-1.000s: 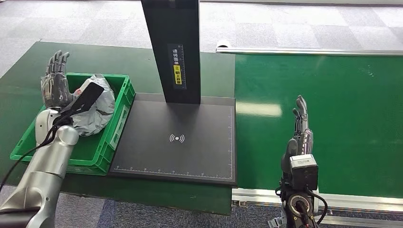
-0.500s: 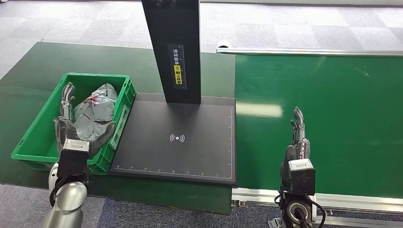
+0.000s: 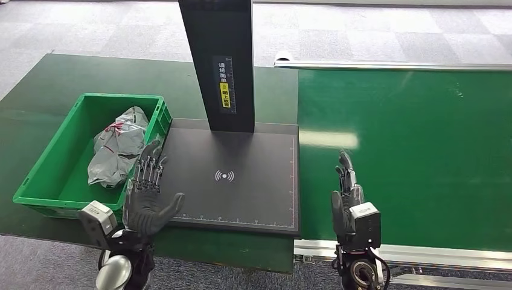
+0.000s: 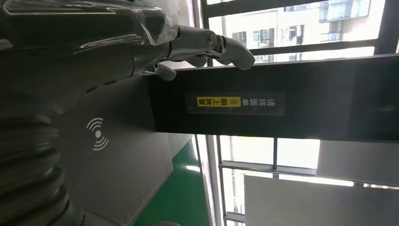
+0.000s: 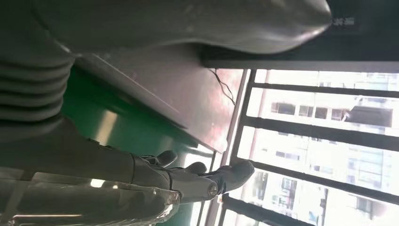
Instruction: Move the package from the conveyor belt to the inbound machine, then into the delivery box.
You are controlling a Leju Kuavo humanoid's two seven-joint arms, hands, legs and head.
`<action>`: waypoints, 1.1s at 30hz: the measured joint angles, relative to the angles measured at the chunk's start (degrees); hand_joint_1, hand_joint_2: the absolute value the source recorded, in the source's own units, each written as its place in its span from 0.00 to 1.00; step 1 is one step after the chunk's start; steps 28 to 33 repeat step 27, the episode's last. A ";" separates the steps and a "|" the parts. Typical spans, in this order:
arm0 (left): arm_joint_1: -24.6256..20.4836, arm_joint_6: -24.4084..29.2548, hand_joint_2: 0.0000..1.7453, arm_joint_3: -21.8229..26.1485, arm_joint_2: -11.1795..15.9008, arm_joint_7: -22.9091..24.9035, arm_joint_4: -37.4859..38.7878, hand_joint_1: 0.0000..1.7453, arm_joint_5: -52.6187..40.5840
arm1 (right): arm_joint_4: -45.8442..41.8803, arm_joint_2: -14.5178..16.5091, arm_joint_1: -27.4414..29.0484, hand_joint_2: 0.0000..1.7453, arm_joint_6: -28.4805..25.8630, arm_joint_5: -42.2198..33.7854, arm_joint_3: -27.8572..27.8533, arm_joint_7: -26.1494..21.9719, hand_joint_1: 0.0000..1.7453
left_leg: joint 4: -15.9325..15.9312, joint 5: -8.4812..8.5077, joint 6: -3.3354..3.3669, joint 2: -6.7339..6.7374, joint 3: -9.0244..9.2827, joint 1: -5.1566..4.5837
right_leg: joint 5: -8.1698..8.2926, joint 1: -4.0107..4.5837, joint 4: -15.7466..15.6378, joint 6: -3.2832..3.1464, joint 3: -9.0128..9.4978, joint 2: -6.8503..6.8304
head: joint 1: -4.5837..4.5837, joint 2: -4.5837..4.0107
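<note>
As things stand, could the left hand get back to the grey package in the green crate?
Probably yes. The left hand is open at the near corner of the green crate, and the grey package lies uncovered inside. Only the crate's low wall stands between them, so it would go in from above.

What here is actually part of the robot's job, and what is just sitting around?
Part of the job:
- grey package, lying in the green delivery box
- black inbound machine with its upright post
- green conveyor belt
- left hand and right hand, both empty

Just around:
- dark green table
- grey carpet floor
</note>
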 joint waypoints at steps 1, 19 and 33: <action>0.50 0.36 1.00 -0.25 -0.37 -0.05 0.26 0.00 0.44 | 1.05 0.32 -0.06 1.00 0.19 0.03 0.49 -0.03 0.00 | 0.00 0.00 0.00 0.00 0.00 0.00 | 0.00 0.00 0.00 0.00 0.00 0.00 | -0.01 0.00; 3.76 -4.51 1.00 -0.32 -1.78 -1.32 3.33 0.00 9.50 | 8.47 2.21 0.83 1.00 0.58 -1.69 2.50 -0.85 0.00 | 0.00 0.00 0.00 -0.01 0.01 0.00 | 0.00 0.00 0.00 0.00 0.01 -0.01 | 0.01 0.00; 3.20 -5.59 1.00 -0.60 -2.56 0.70 3.72 0.00 5.88 | 7.01 2.20 3.33 1.00 -1.53 -0.50 1.86 -1.62 0.00 | 0.00 0.01 0.01 0.00 0.03 -0.01 | 0.00 -0.01 0.00 0.00 0.02 -0.01 | 0.01 0.00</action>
